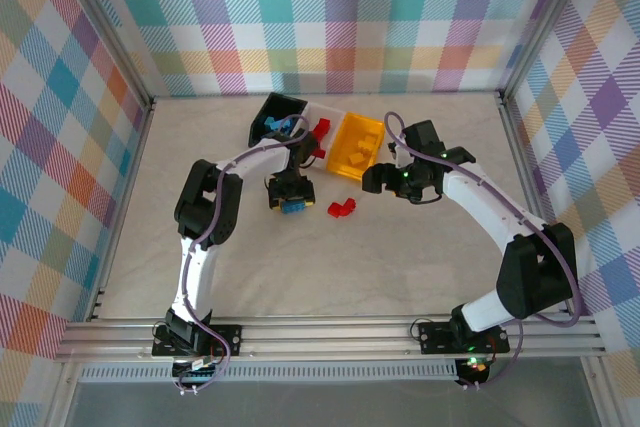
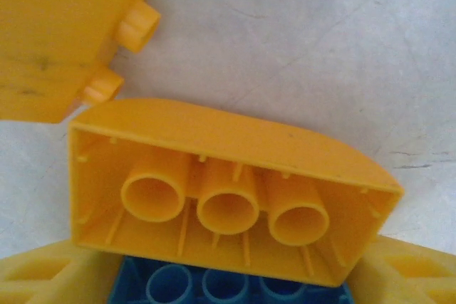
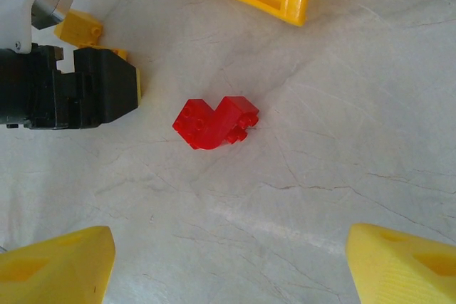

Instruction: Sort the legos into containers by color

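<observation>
On the table, red lego ahead of right end effector, jaws wide apart

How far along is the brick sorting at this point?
Partly done: small blue plastic bricks lie in the black bin, red ones in the white bin, yellow ones in the orange-yellow bin. In hand: a blue brick between the left gripper's fingers, grip unconfirmed. Left: that brick, two yellow bricks beside it, a red piece on the table.
</observation>
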Motion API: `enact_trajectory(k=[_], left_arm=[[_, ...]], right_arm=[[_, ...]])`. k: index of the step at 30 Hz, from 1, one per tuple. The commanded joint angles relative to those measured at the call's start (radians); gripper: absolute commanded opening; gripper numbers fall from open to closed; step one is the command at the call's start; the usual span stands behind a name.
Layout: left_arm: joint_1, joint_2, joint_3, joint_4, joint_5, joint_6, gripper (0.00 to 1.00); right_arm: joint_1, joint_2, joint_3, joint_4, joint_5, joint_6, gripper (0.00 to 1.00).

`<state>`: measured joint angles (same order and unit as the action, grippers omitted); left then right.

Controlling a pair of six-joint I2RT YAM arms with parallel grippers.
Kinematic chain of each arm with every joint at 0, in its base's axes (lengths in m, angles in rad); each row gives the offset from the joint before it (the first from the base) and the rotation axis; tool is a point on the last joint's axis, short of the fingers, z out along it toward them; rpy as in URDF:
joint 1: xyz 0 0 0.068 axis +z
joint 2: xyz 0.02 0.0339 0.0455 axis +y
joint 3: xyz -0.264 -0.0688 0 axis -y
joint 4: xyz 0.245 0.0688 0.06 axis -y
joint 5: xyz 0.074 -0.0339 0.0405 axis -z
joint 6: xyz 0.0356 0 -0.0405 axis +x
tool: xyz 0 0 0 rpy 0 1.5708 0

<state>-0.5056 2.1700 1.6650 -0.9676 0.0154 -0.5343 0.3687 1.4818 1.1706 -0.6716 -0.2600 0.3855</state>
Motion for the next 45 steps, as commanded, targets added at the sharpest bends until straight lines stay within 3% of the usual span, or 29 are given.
enact_trajectory(k=[1,7,13,20,27,36,45], left_arm=[[0.018,-0.006,-0.029,0.009,-0.016,0.006,0.63],[0.023,-0.040,-0.042,-0.003,-0.007,0.020,0.59],[0.046,-0.176,-0.101,-0.007,0.059,0.020,0.59],[0.187,-0.266,-0.031,0.033,0.139,-0.009,0.59],[0.291,-0.049,0.361,0.056,0.144,-0.016,0.59],[0.326,0.306,0.864,0.064,0.170,-0.085,0.59],[0.326,0.406,0.905,0.224,0.193,-0.144,0.60]], right_arm=[[0.006,0.003,-0.009,-0.006,-0.025,0.016,0.84],[0.006,0.009,-0.018,-0.003,-0.030,0.022,0.84],[0.006,0.011,-0.031,0.001,-0.024,0.021,0.84],[0.005,0.025,-0.039,0.018,-0.028,0.038,0.84],[0.007,0.061,0.016,-0.004,-0.036,0.044,0.84],[0.007,0.058,0.054,-0.062,-0.019,0.046,0.84],[0.008,0.038,0.046,-0.088,-0.001,0.064,0.84]])
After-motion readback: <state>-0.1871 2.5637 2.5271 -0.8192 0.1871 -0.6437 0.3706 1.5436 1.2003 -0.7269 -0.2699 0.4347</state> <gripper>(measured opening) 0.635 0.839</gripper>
